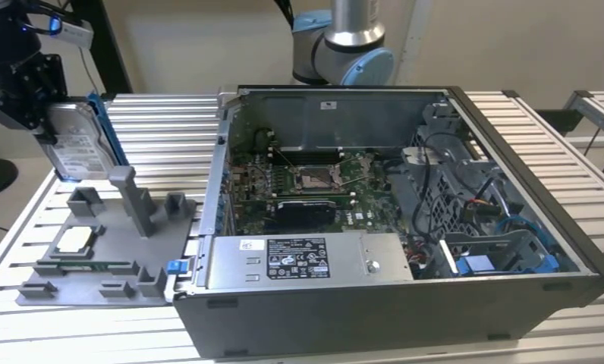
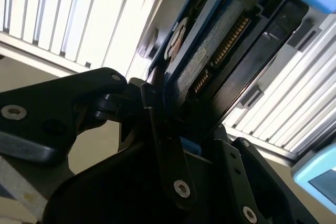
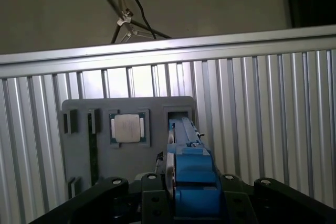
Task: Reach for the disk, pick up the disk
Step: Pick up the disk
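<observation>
The black gripper point(image 1: 47, 135) is showing silver screws point(image 2: 181, 188) behind its fingers point(image 2: 163, 140); the silver arm point(image 1: 355, 19) is wearing a blue cap point(image 1: 371, 67).

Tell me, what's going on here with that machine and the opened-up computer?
A robot arm's gripper is shut on the disk, a silver-grey hard drive in a blue frame, and holds it upright on edge at the exterior view's left. The disk is right above the slotted holders of the grey parts tray; I cannot tell whether its lower edge is clear of them. The open computer case stands beside the tray.
</observation>
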